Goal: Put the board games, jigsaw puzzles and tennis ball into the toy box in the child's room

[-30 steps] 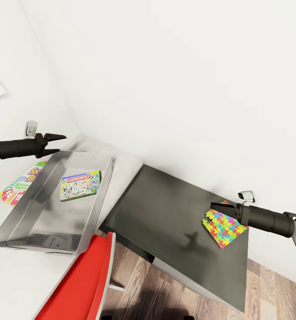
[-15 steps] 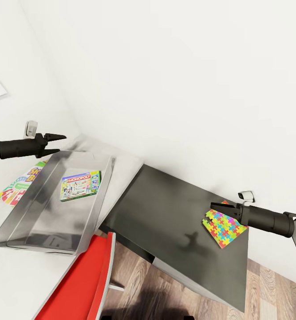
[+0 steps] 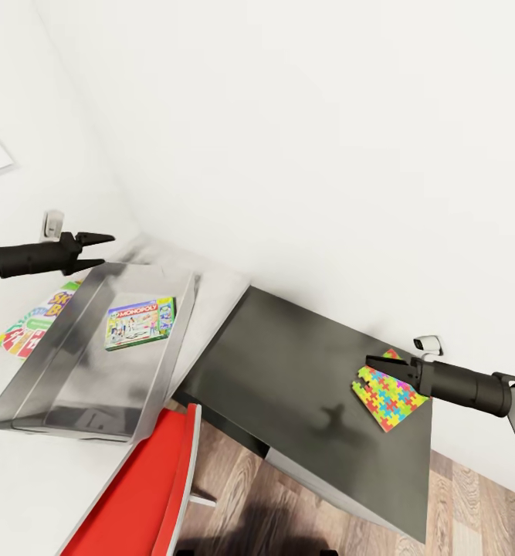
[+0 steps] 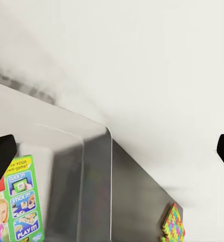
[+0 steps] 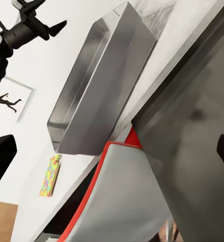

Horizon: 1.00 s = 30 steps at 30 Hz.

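Over at the dark surface I am lowering my right tool [image 3: 374, 361] slightly, its jaws spread and empty above the puzzle [image 3: 389, 394], which is lying ungrasped.

Both grippers [image 3: 101, 244] [image 3: 374, 361] spread, empty

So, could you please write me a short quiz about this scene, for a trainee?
1. True or false: the green Monopoly board game box lies inside the light grey rectangular toy box.
2. The multicoloured flat jigsaw puzzle lies on: A) the dark grey flat surface; B) the red chair; C) the wood floor.
3. Fill in: the left gripper and the right gripper are both ____ (open or shut).

Key: 1 true; 2 A; 3 open.
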Tool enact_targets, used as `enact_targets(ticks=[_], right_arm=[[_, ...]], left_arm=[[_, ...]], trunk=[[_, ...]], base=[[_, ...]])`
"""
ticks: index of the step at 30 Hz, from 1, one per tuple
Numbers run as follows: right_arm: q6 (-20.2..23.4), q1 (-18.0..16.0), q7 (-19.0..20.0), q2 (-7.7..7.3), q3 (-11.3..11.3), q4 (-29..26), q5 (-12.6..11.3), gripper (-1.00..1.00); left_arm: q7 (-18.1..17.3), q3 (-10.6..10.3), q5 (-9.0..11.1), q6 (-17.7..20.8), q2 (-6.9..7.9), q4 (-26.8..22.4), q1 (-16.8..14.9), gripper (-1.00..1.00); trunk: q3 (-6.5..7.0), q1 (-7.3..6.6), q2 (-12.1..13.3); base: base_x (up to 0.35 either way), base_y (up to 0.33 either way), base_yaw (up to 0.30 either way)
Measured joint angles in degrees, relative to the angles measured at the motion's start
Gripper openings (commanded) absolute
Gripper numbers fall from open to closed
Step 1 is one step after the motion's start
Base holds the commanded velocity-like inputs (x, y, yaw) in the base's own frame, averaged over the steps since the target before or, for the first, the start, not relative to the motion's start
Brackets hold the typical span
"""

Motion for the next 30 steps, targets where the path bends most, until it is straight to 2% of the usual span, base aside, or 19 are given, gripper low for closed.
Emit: enact_targets(ticks=[7,22,28,30], right_arm=[[0.00,0.61,0.07,0.20,0.03,0.04,-0.03,1.00],[0.00,0.98,0.03,0.33,0.08,0.06,0.05,1.00],[0.00,1.01,-0.15,0.35,0.08,0.06,0.13,1.00],[0.00,1.03,-0.27,0.35,0.05,0.06,0.18,1.00]], left_arm=[[-0.10,1.23,0.28,0.00,0.07,-0.77,0.57,1.00],[-0.28,1.75,0.76,0.00,-0.19,-1.47,1.25,1.00],[-0.29,1.78,2.40,0.00,-0.26,-1.80,1.30,1.00],[-0.25,1.69,3.95,0.00,-0.29,-2.37,1.35,1.00]], trunk=[[0.47,0.00,0.00],[1.78,0.00,0.00],[2.33,0.00,0.00],[2.52,0.00,0.00]], base=[[0.000,0.000,0.000],[0.000,0.000,0.000],[0.000,0.000,-0.001],[0.000,0.000,-0.023]])
